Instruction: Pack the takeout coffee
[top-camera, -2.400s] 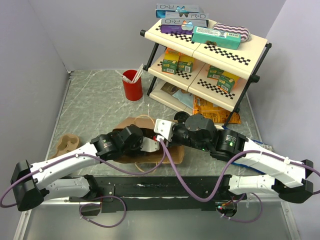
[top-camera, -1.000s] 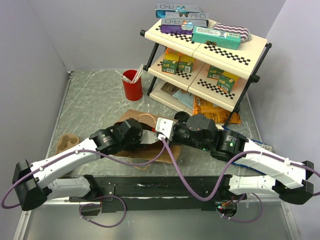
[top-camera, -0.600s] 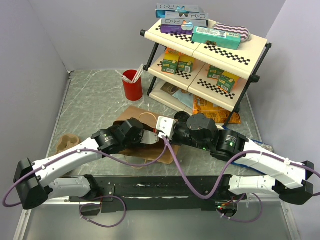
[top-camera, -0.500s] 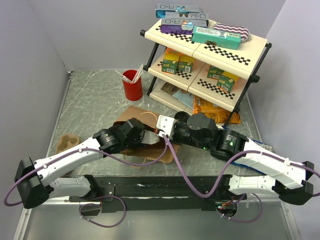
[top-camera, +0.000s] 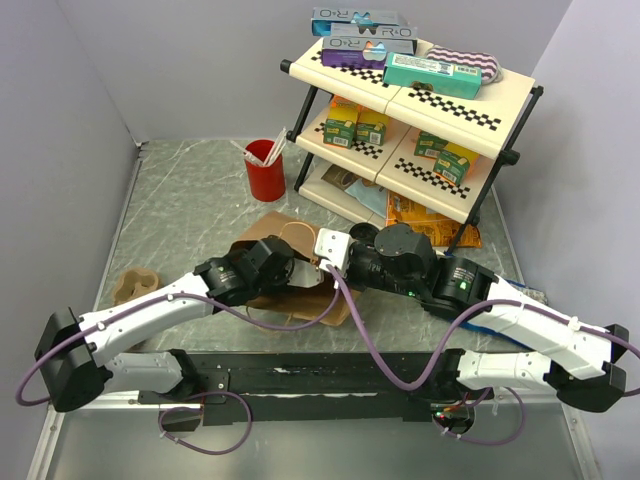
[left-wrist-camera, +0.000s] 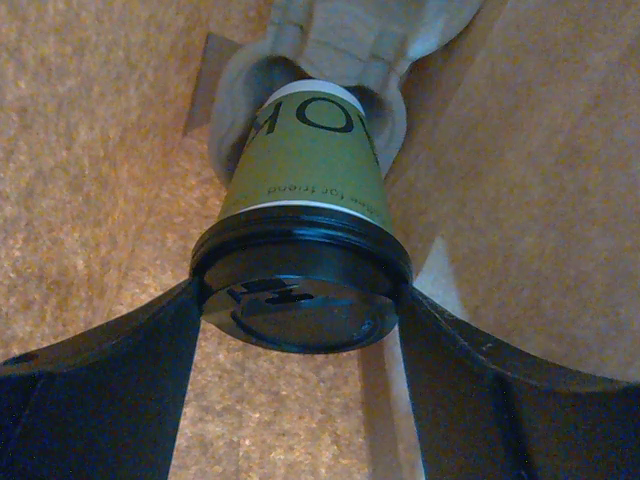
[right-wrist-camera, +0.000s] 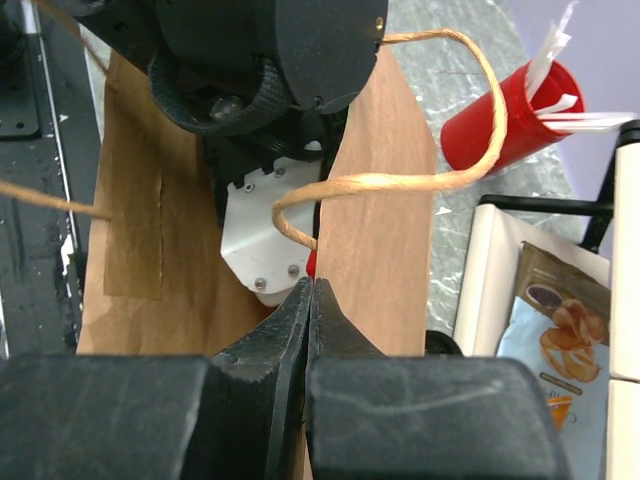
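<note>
The takeout coffee (left-wrist-camera: 310, 170), a dark green cup with a black lid (left-wrist-camera: 295, 290), lies on its side inside the brown paper bag (left-wrist-camera: 100, 150). Its base rests in a pale pulp holder (left-wrist-camera: 370, 40). My left gripper (left-wrist-camera: 300, 330) is shut on the lid, one dark finger (left-wrist-camera: 110, 390) pressed to each side. My right gripper (right-wrist-camera: 312, 285) is shut on the bag's edge (right-wrist-camera: 375, 220), below the twine handle (right-wrist-camera: 400, 180). In the top view the bag (top-camera: 272, 226) hides the cup and the left fingers.
A red cup with sticks (top-camera: 265, 170) stands behind the bag. The three-tier shelf rack (top-camera: 440, 100) with boxes fills the back right, snack packets (top-camera: 420, 215) under it. A pulp cup carrier (top-camera: 130, 285) lies at the left. Purple cables trail near the bases.
My left arm has pushed forward, deeper into the bag with the cup. The bag's far end has slid back towards the red cup. The right gripper has kept its hold.
</note>
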